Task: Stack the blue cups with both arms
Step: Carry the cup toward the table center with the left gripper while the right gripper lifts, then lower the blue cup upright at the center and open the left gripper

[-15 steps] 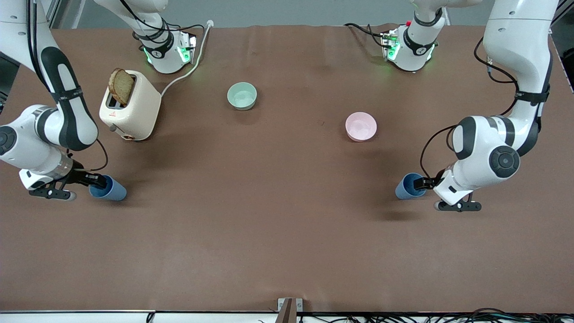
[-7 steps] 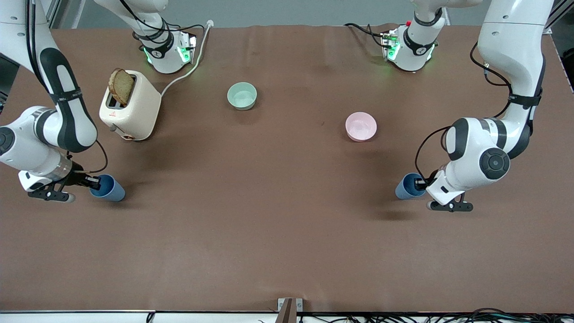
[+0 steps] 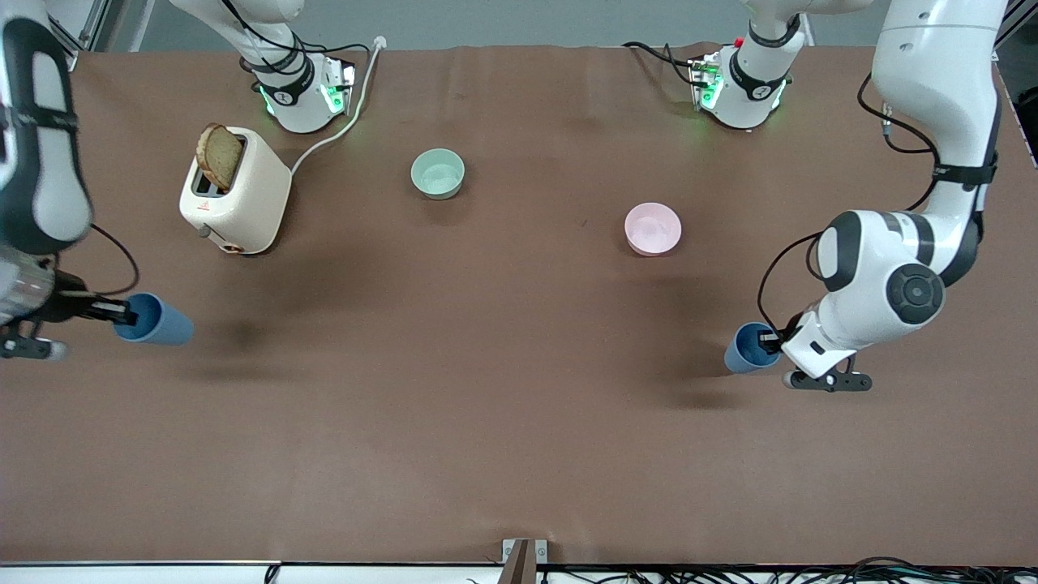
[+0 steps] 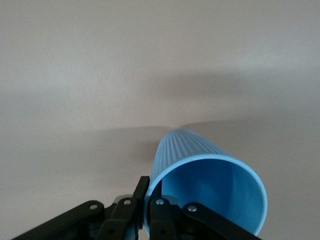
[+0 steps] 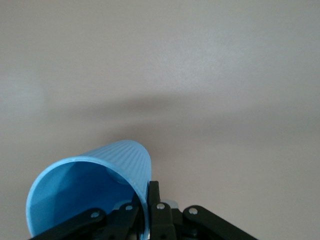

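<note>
Two blue cups, one in each gripper. My right gripper (image 3: 118, 311) is shut on the rim of one blue cup (image 3: 158, 322) and holds it tilted above the table at the right arm's end, its shadow lying apart from it. In the right wrist view the fingers (image 5: 155, 192) pinch the cup's wall (image 5: 107, 162). My left gripper (image 3: 769, 340) is shut on the rim of the other blue cup (image 3: 748, 349), tilted just over the table at the left arm's end. In the left wrist view the fingers (image 4: 142, 189) clamp that cup's wall (image 4: 192, 152).
A cream toaster (image 3: 240, 200) with a slice of bread sticking up stands near the right arm's base, its white cord (image 3: 340, 130) running to the table's edge. A pale green bowl (image 3: 438, 173) and a pink bowl (image 3: 653, 228) sit mid-table.
My right gripper has lifted its cup and carried it toward the right arm's end of the table. My left gripper has raised its cup slightly, and it has shifted a little.
</note>
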